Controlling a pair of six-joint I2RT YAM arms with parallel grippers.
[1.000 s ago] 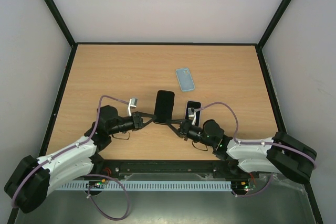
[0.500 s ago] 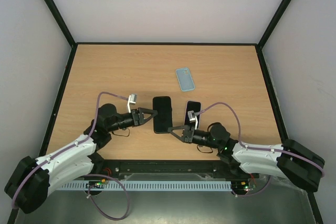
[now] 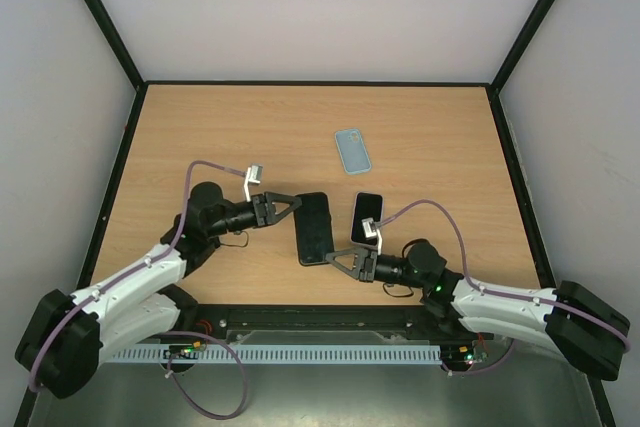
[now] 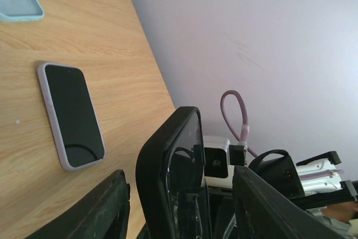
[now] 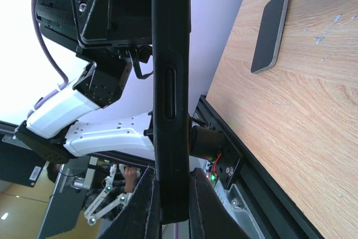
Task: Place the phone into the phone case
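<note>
Two robot arms meet over a wooden tabletop (image 3: 220, 137). The right gripper (image 3: 333, 258) is clamped tight on the near edge of a black case (image 3: 313, 227), holding it up off the wood. In the right wrist view the case is seen edge-on between the fingers. The left gripper (image 3: 292, 211) is on the other side of the case with its jaws parted about halfway. It holds nothing, and its fingers stand to either side of the case without touching it.

The left wrist view shows a raised rim around a glossy inside. It is probably a case with a phone in it, though reflections make that hard to confirm.

Another phone (image 3: 367, 215), which has a dark screen and a pale edge, lies flat and face up just beyond the right gripper, a little to its outer side. Nothing touches it. A light blue case (image 3: 352, 150) lies farther out, well past both grippers.

The phone appears to be in the held case already, and the left gripper has let go of it. The free left gripper does not need to reach past the case to the other phone. The case would at most need the phone pressed in, then setting down.
</note>
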